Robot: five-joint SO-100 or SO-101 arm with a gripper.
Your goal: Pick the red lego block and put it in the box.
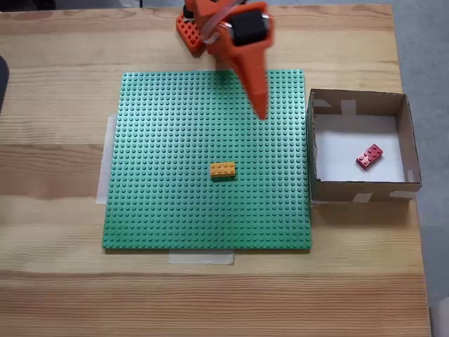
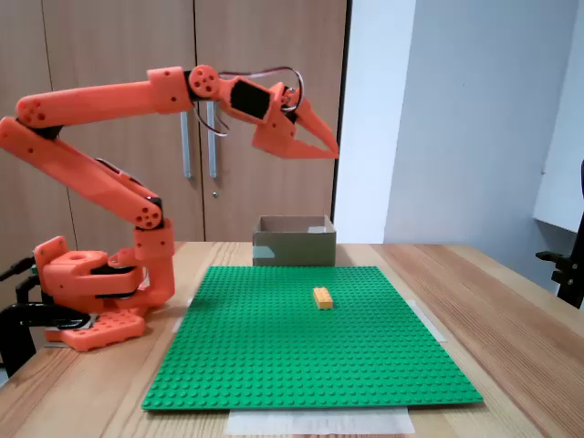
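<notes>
The red lego block (image 1: 370,156) lies inside the box (image 1: 358,189); the end effector (image 1: 261,112), closed and empty, hangs high, so only retreating seems left.

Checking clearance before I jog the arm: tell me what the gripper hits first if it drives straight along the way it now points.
The gripper hangs high, pointing forward and slightly down, toward the box side. Likely nothing soon: it seems to pass over the green baseplate and perhaps the box, but depth is unclear.

no readable text, labels, numbers or signs anywhere
</notes>
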